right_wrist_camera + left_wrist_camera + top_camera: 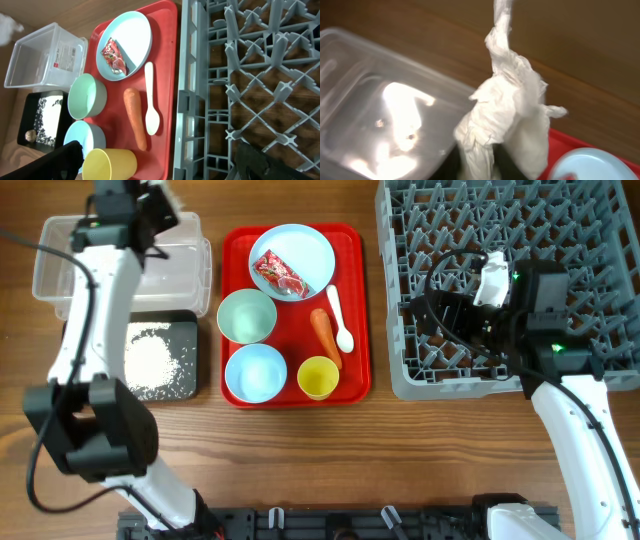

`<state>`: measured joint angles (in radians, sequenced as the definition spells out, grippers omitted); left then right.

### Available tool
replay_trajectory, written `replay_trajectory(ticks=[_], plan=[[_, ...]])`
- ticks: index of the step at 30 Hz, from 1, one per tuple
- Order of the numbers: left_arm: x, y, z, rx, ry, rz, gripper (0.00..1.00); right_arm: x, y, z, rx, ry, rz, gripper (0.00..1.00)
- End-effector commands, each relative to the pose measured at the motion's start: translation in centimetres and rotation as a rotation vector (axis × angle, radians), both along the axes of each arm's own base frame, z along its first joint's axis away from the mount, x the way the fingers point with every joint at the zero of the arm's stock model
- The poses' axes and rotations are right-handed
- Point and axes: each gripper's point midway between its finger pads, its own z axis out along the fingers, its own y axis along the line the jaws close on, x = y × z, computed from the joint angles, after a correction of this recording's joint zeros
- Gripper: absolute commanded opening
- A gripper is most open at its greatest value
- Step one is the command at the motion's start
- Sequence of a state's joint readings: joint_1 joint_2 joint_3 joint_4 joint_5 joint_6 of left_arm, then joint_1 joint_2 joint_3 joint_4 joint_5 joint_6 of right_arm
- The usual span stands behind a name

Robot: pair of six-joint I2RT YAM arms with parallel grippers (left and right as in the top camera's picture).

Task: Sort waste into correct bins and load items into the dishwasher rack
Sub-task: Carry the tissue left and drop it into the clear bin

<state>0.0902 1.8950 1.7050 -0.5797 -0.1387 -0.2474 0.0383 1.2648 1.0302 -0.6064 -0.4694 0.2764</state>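
Observation:
My left gripper [150, 215] is shut on the crumpled white tissue [510, 100] and holds it above the right end of the clear tub [55, 275]. My right gripper [428, 310] is open and empty over the left edge of the grey dishwasher rack [580, 240]. On the red serving tray [350, 270] are the blue plate [305, 245] with the red wrapper [278, 273], a mint bowl [246, 315], a blue bowl [255, 372], the yellow cup [318, 377], the carrot [325, 335] and the white spoon [338, 318]. The black tray [190, 320] holds rice [152, 360] and a brown lump [28, 135].
The clear tub looks empty inside in the left wrist view [380, 115]. The serving tray lies between the two bins on the left and the rack on the right. Bare wooden table [330, 460] runs along the front.

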Motion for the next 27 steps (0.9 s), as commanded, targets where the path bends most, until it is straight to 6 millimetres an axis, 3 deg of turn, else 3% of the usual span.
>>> replay_trajectory(ticks=[1,2,3,4,5,10,15,19,27], plan=[[-0.2,4.4,-5.4,-0.059,0.094,0.156,0.55,0.3,0.0,-0.1,-0.001,0.009,-0.012,1.00],[-0.5,4.7,-6.1,-0.084,0.111,0.163,0.74,0.3,0.0,-0.1,-0.001,0.007,-0.012,0.99],[-0.7,4.8,-6.6,-0.107,0.128,0.158,0.81,0.3,0.0,-0.1,-0.002,0.006,-0.011,0.99],[-1.0,4.8,-6.9,-0.128,0.141,0.150,0.95,0.3,0.0,-0.1,-0.001,0.005,-0.011,1.00],[-1.1,4.8,-7.1,-0.140,0.147,0.146,1.00,0.3,0.0,-0.1,-0.001,0.005,-0.011,1.00],[-0.2,3.5,-5.5,-0.207,0.088,0.081,1.00,0.4,-0.2,-0.1,-0.009,0.006,-0.019,1.00],[0.5,0.7,-2.2,-0.244,0.010,-0.005,1.00,0.4,-0.2,-0.2,-0.009,0.007,-0.019,0.99],[0.2,-1.5,-1.3,-0.273,0.007,-0.003,1.00,0.3,-0.2,-0.2,-0.009,0.011,-0.019,0.99],[0.4,-12.6,-3.9,-0.199,0.092,-0.220,1.00,0.3,-0.2,-0.2,-0.010,0.009,-0.019,0.99]])
